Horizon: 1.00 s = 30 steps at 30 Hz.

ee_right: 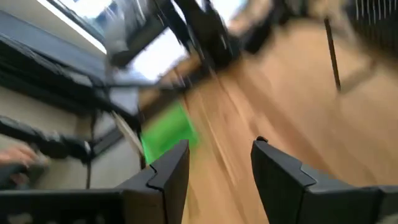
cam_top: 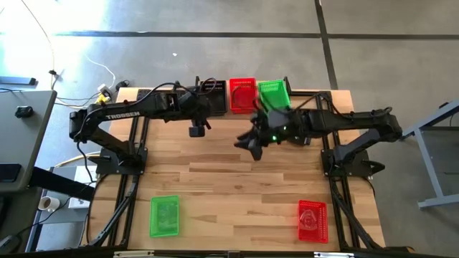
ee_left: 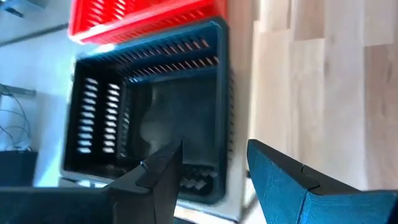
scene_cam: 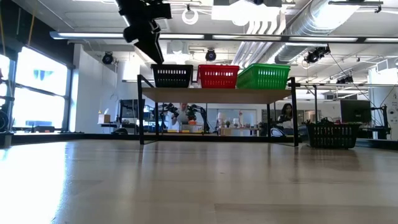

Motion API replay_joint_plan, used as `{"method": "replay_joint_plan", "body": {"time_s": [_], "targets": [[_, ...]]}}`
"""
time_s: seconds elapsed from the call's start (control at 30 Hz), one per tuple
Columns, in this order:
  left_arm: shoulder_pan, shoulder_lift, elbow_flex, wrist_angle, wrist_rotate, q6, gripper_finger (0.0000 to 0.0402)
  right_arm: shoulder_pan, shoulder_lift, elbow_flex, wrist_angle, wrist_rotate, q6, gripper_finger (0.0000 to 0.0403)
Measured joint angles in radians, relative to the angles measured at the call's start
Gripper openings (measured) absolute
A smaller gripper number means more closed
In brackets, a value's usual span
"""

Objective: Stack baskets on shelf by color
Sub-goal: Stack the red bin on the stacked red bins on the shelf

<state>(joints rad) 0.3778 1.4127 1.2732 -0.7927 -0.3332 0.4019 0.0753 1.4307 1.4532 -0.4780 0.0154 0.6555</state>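
The shelf point(scene_cam: 217, 95) stands at the table's far edge. On its top stand a black basket point(cam_top: 211, 93), a red basket point(cam_top: 242, 94) and a green basket point(cam_top: 274, 93), side by side. One more green basket point(cam_top: 164, 216) lies on the table near-left, and one more red basket point(cam_top: 312, 219) near-right. My left gripper point(cam_top: 197, 131) is open and hovers just above the black basket's near wall point(ee_left: 221, 124), one finger over its inside and one outside. My right gripper point(cam_top: 251, 145) is open and empty above the table's middle, in front of the shelf.
The arm bases stand at the table's left and right sides. Bare wood point(cam_top: 237, 193) stretches between the shelf and the two near baskets. In the low view a dark basket point(scene_cam: 331, 134) shows at the right, beyond the shelf's leg.
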Motion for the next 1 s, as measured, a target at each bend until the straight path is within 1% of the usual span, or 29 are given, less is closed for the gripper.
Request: {"method": "replay_joint_plan", "body": {"time_s": [0.1,0.2,0.33,0.6,0.77,0.87,1.0], "targets": [[-0.021,-0.006,0.0,-0.032,-0.001,-0.036,0.017,0.051,0.0,0.0,-0.14,0.006,0.065,0.0156],[-0.043,-0.019,0.0,-0.049,0.0,-0.06,0.017,0.115,0.001,-0.002,-0.264,0.039,0.118,0.0156],[-0.09,-0.028,0.0,-0.041,0.0,-0.11,0.017,0.202,0.001,-0.003,-0.371,0.068,0.164,0.0156],[-0.188,-0.049,0.004,-0.042,0.008,-0.25,0.017,0.383,0.017,-0.005,-0.484,0.081,0.27,0.0156],[-0.24,-0.048,0.025,-0.027,0.016,-0.416,0.017,0.506,0.027,-0.005,-0.551,0.077,0.338,0.0156],[-0.269,-0.047,0.025,-0.002,0.034,-0.506,0.017,0.587,0.033,-0.005,-0.566,0.053,0.374,0.0156],[-0.303,-0.047,0.025,0.008,0.039,-0.598,0.017,0.697,0.043,-0.025,-0.552,0.053,0.401,0.0156]]}}
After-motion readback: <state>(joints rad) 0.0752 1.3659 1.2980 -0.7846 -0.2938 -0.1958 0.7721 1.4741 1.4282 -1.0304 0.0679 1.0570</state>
